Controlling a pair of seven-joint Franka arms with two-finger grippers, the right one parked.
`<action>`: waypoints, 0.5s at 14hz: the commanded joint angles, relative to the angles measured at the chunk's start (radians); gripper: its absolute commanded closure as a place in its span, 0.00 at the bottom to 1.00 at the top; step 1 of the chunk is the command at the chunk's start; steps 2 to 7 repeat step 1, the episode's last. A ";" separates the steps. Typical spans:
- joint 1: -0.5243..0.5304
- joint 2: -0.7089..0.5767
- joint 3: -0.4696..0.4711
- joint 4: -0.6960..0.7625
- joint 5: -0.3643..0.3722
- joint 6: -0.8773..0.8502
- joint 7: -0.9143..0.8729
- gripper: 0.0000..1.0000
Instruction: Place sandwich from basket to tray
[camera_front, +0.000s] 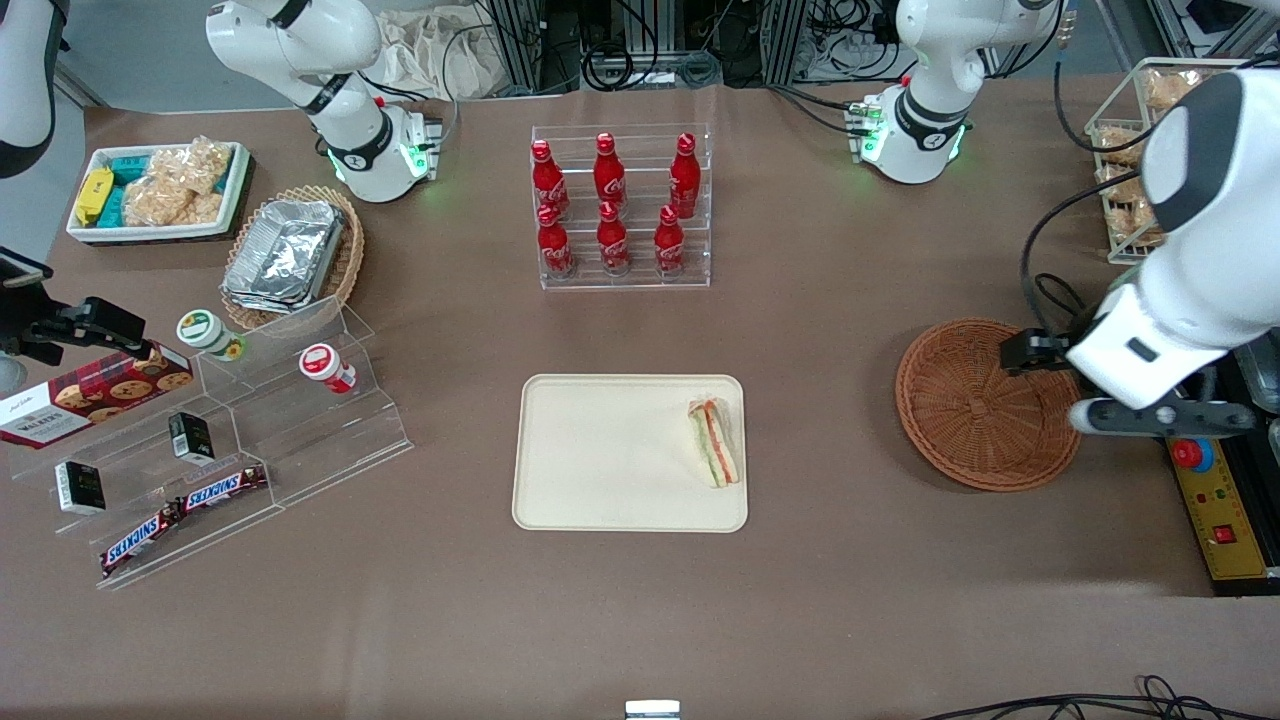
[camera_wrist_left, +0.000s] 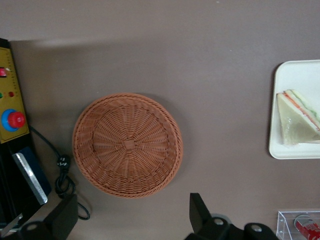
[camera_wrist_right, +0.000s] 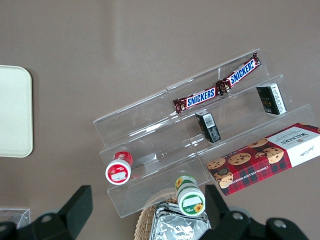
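1. The sandwich (camera_front: 714, 442) lay on the tray (camera_front: 600, 460), close to the rim at the working arm's end, with its orange-red and green filling edge showing through the clear wrap. It rested flat and apart from any finger.
2. The wrist view confirmed it: the sandwich (camera_wrist_left: 296, 117) sat just inside the tray (camera_wrist_left: 295, 77) edge, fully supported.
3. The basket (camera_front: 985, 402) held nothing; bare weave was visible across its whole floor. It stood well apart from the tray, toward the working arm's end of the table.
4. The left gripper (camera_wrist_left: 132, 217) hung above the table by the basket, nearer the working arm's end than the tray. Its fingers (camera_wrist_left: 199, 212) were spread wide with nothing between them.
5. Judgement: the placing step looked finished and the arm looked to be in its retreat phase. The task reads as essentially complete.
6. Next move, if any, calls only for parking the arm clear of the basket and of the wire rack (camera_front: 1125, 140) beside it. No further grasp seems needed.
7. Surroundings noted: a clear stand of red cola bottles (camera_front: 612, 205) farther from the front camera than the tray; a stepped acrylic shelf (camera_front: 230, 450) with snack bars toward the parked arm's end.
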 joint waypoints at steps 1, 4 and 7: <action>0.043 -0.021 -0.012 -0.028 -0.036 0.006 0.044 0.00; 0.043 -0.021 -0.012 -0.028 -0.036 0.006 0.044 0.00; 0.043 -0.021 -0.012 -0.028 -0.036 0.006 0.044 0.00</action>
